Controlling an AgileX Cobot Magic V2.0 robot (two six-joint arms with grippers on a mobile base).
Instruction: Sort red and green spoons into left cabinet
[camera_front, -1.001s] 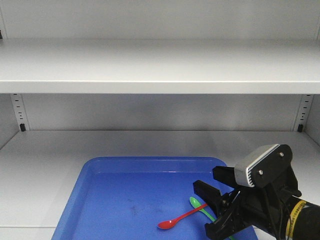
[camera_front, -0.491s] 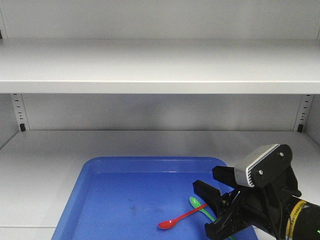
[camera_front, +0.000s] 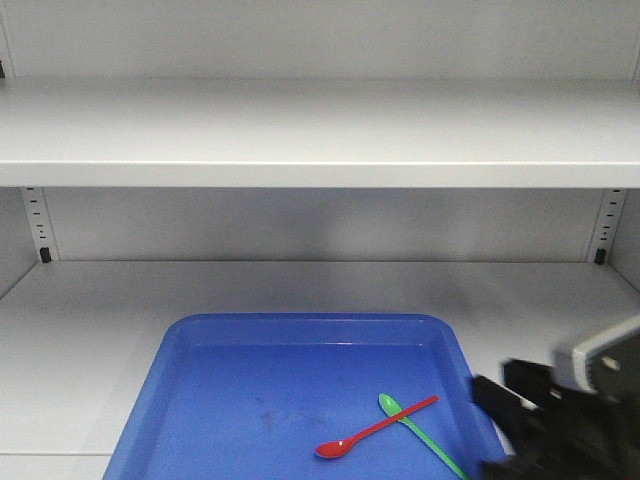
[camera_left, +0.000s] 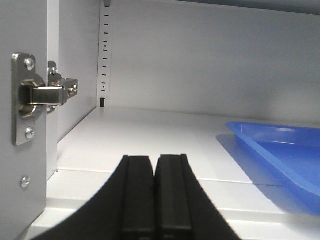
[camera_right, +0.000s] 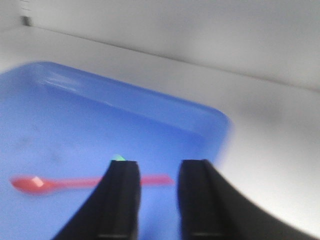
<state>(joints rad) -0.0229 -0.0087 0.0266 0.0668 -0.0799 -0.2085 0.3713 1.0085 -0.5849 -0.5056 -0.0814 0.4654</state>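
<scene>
Grey cabinet shelf (camera_front: 300, 290) under blue tray (camera_front: 200, 400). Red spoon (camera_front: 375, 430) crossed over green spoon (camera_front: 425, 440) inside tray, both loose, probably dropped together. Right gripper (camera_right: 157, 200) parted, empty, beside tray. Left gripper (camera_left: 155, 195) closed, empty, parked clear.

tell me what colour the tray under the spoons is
Blue. The tray shows best in the front-facing view, with both spoons lying in it.
</scene>
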